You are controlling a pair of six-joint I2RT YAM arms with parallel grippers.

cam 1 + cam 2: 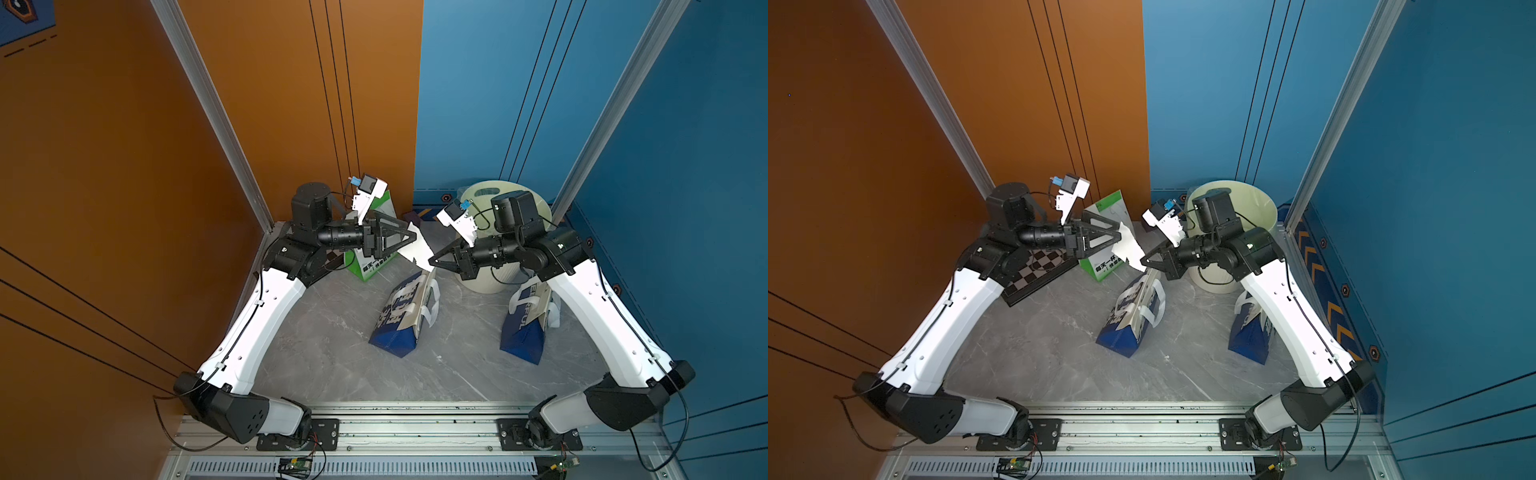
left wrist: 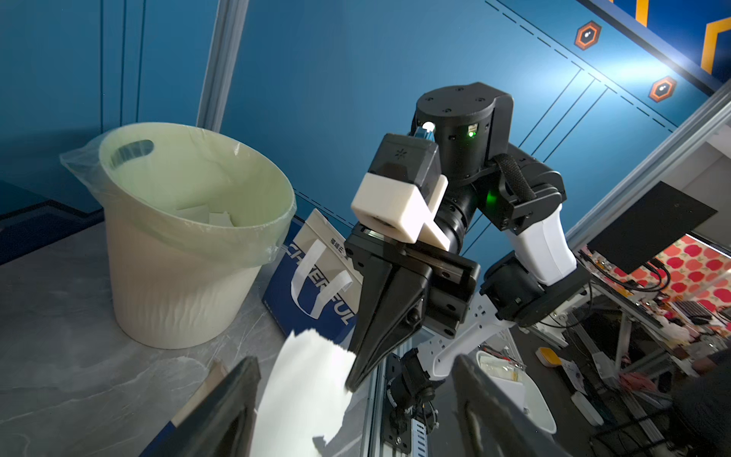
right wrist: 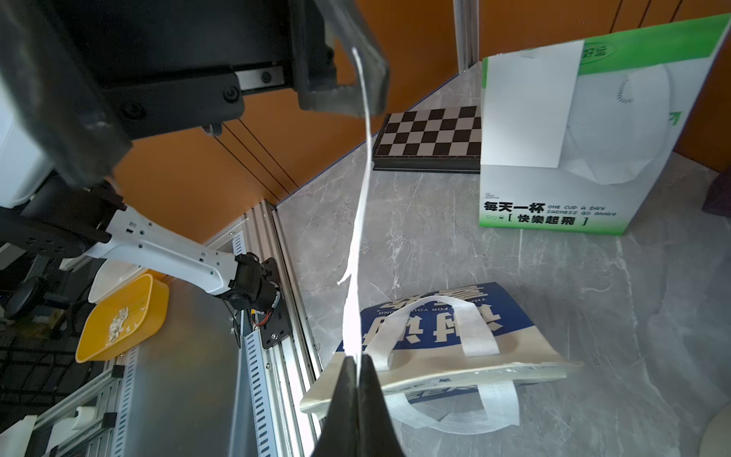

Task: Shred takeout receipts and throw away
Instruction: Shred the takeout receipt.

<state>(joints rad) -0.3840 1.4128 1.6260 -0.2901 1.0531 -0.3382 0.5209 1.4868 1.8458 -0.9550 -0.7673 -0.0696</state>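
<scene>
Right gripper [image 3: 358, 362] pinching ragged receipt [image 3: 362, 190] above lying blue bag [image 3: 435, 328], left gripper [image 1: 409, 235] spread around its far end, second receipt [image 3: 526, 107] on green bag [image 3: 617, 166] clear only in right wrist view, bin [image 2: 178, 296] scraps [image 2: 205, 215] only in left, chessboard [image 1: 1034, 270] half-hidden under left arm.

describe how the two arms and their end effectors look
Both the left arm and right arm have white shells, black joints and thin black cables along them. The left end effector and right end effector have black triangular fingers, each topped by a white camera mount.
</scene>
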